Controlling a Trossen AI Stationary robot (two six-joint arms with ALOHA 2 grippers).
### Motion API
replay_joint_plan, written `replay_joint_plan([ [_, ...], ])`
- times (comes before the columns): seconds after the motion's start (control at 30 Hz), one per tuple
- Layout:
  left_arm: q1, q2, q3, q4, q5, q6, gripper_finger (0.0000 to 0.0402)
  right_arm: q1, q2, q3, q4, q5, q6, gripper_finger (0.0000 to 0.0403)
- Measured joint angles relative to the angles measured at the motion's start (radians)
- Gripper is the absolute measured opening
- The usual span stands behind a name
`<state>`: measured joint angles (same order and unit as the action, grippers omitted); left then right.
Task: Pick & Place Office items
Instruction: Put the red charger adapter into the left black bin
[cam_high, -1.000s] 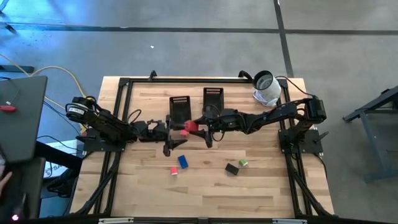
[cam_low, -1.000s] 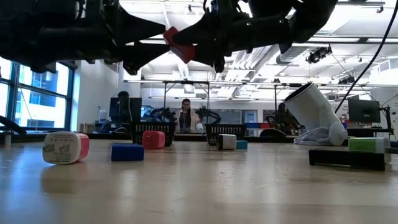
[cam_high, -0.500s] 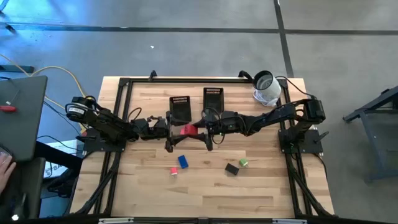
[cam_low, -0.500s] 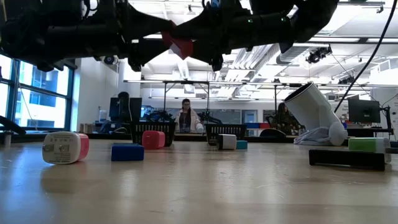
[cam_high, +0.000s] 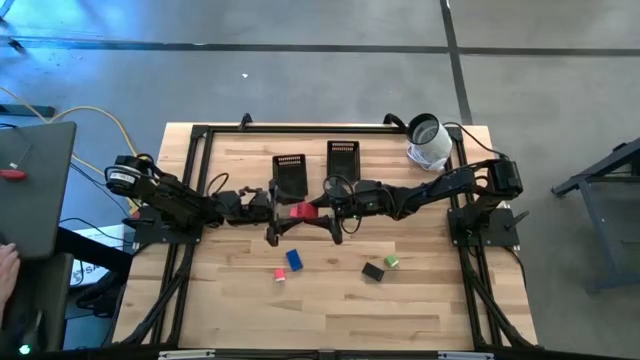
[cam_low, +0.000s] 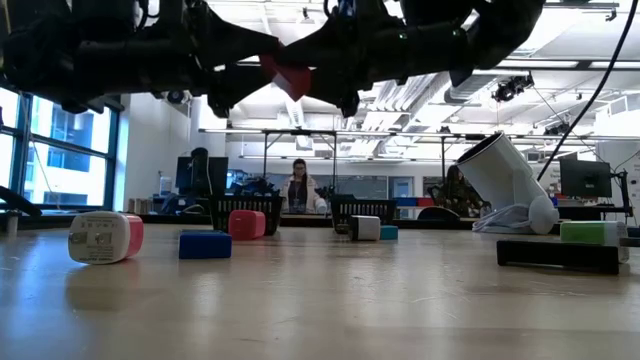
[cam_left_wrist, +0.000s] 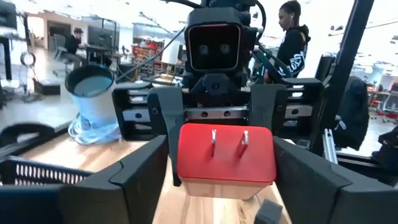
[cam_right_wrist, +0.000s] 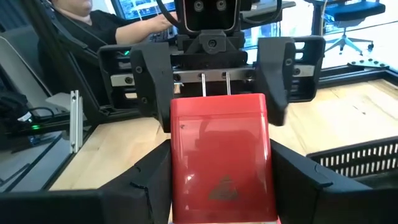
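Seen from above, the red plug (cam_high: 301, 210) is mostly visible between the two tools meeting at it, beside the left mesh tray (cam_high: 289, 172). From the right wrist, its lower edge runs off the picture. From tabletop height, both arms are cut off above, and the green piece (cam_low: 590, 232) is plainly visible at the right.

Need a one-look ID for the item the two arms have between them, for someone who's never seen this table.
Start at the two black mesh trays at the table's far edge. Just in front of them the left claw and right claw meet above the wood, with a red plug adapter between them. It is the only piece off the table, red with two metal prongs; the other small blocks lie loose nearer the front.
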<state>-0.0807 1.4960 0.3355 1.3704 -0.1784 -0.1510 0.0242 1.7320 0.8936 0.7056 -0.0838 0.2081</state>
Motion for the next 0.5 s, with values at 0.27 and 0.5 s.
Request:
replay_joint_plan([
  [0.27, 0.0, 0.0, 0.005, -0.011, 0.023, 0.005, 0.0199, 0.0, 0.0, -0.001, -0.001, 0.001, 0.001, 0.0196],
  [0.5, 0.0, 0.0, 0.005, -0.013, 0.026, 0.004, 0.0199, 0.0, 0.0, -0.001, 0.003, 0.003, 0.001, 0.0196],
])
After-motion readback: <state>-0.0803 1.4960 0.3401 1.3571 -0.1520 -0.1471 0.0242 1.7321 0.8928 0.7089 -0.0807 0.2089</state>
